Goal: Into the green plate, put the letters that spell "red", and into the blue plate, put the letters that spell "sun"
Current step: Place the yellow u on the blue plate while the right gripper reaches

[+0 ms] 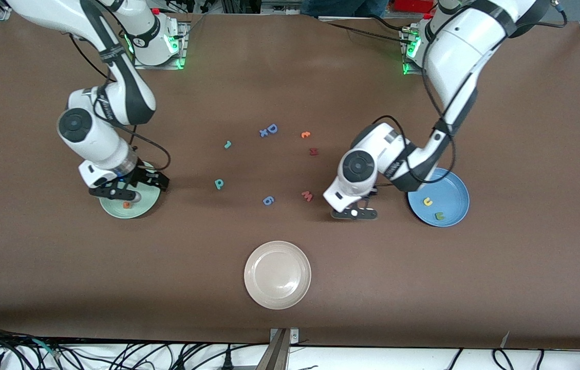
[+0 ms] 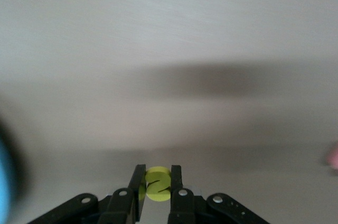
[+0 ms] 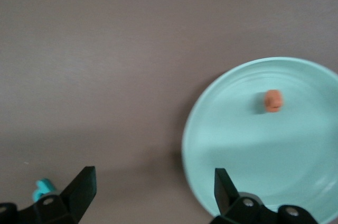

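Observation:
My left gripper [image 1: 355,210] is up off the table between the pink "w" and the blue plate [image 1: 454,187], shut on the yellow "s" [image 2: 157,184]. The blue plate holds the yellow "u" [image 1: 427,201] and the green "n" [image 1: 439,216]. My right gripper [image 1: 133,187] hangs open over the rim of the green plate [image 1: 142,206], nothing between its fingers [image 3: 84,184]. The orange "e" [image 1: 126,205] [image 3: 273,100] lies in that plate [image 3: 237,145]. The teal "r" [image 1: 227,144] and teal "d" [image 1: 219,184] lie on the table mid-way between the arms.
Other letters lie around the table's middle: a blue "D" [image 1: 271,129], an orange "c" [image 1: 305,134], a dark red letter [image 1: 313,151], a pink "w" [image 1: 307,196] and a blue "6" [image 1: 268,200]. A beige-white plate [image 1: 277,298] sits nearer the front camera.

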You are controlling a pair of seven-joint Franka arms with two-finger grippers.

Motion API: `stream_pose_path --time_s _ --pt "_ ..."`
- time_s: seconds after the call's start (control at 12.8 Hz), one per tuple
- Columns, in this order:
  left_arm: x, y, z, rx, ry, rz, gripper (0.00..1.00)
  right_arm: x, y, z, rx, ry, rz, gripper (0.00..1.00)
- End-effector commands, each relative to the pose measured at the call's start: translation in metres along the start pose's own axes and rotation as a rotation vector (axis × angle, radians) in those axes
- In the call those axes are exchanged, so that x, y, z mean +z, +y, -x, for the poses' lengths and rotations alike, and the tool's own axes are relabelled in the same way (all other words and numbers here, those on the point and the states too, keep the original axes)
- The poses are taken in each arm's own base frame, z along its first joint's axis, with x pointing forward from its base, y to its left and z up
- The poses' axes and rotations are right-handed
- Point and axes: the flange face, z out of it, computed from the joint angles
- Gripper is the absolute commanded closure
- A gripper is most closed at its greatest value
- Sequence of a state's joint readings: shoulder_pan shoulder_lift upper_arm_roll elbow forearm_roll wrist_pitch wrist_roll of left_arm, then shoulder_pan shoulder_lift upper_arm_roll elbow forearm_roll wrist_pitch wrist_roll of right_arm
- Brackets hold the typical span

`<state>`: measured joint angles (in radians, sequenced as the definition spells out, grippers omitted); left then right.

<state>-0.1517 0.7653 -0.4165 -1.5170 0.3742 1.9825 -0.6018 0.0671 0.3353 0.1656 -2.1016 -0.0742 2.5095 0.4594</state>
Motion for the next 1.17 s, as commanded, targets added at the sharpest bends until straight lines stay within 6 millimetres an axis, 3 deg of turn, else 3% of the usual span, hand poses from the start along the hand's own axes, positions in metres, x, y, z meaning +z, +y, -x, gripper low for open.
stream_pose_path --time_s 0.0,0.23,0.31,0.39,0.55,0.62,0.78,0.94,1.09 --pt "-0.010 -0.072 -0.014 0.137 -0.065 -0.017 1.00 0.019 -0.050 -0.018 0.086 -0.001 -0.024 0.01" --pt "0.002 -0.155 -0.032 0.189 -0.091 0.012 0.98 0.056 -0.098 -0.010 0.154 -0.033 -0.026 0.02" --pt "0.005 -0.180 -0.036 0.204 -0.094 0.024 0.97 0.069 -0.100 -0.005 0.183 -0.044 -0.013 0.02" --pt "0.008 -0.193 -0.037 0.215 -0.099 0.030 0.95 0.080 -0.109 0.003 0.205 -0.060 -0.004 0.02" --pt "0.021 -0.201 -0.032 0.221 -0.127 0.038 0.83 0.082 -0.130 0.015 0.229 -0.061 -0.001 0.02" --pt "0.031 -0.201 -0.022 0.222 -0.157 0.047 0.83 0.082 -0.137 0.020 0.226 -0.063 0.000 0.04" --pt "0.031 -0.204 0.000 0.229 -0.186 0.030 0.85 0.084 -0.144 0.028 0.215 -0.070 0.002 0.05" --pt "0.036 -0.220 0.013 0.215 -0.210 0.025 0.85 0.088 -0.151 0.038 0.221 -0.076 0.012 0.05" --pt "0.044 -0.231 0.015 0.200 -0.225 0.029 0.76 0.096 -0.147 0.046 0.217 -0.092 0.029 0.08"
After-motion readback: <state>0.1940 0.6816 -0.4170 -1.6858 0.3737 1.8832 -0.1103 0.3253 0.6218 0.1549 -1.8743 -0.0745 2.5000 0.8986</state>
